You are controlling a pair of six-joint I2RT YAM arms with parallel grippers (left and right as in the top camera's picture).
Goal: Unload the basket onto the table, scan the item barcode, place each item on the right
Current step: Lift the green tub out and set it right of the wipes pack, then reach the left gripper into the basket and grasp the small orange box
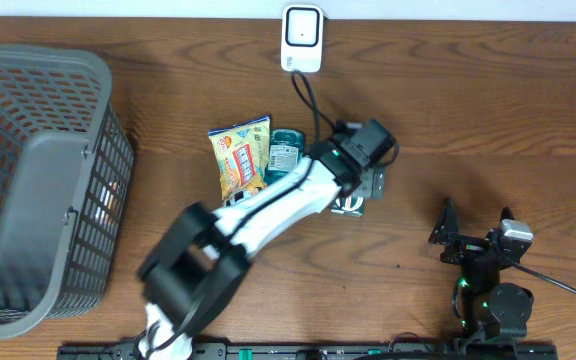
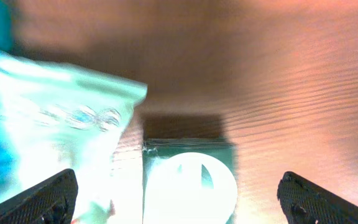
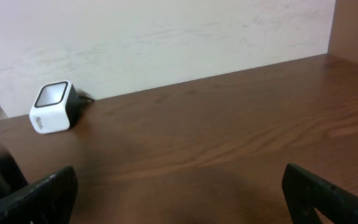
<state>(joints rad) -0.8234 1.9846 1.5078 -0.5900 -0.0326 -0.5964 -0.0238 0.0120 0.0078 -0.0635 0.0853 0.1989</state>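
Observation:
The white barcode scanner (image 1: 301, 38) stands at the table's far edge; the right wrist view shows the scanner (image 3: 51, 107) against the wall. A small green box with a white round mark (image 2: 188, 180) lies on the wood between my left gripper's (image 2: 179, 208) widely spread fingers, untouched by either one. From overhead the box (image 1: 350, 206) peeks out under the left gripper (image 1: 360, 186). My right gripper (image 3: 179, 199) is open over bare wood at the near right (image 1: 446, 235).
A yellow snack bag (image 1: 240, 155) and a teal packet (image 1: 286, 150) lie just left of the box; a pale, blurred bag (image 2: 55, 124) fills the left of the left wrist view. A large grey basket (image 1: 38, 190) occupies the table's left side.

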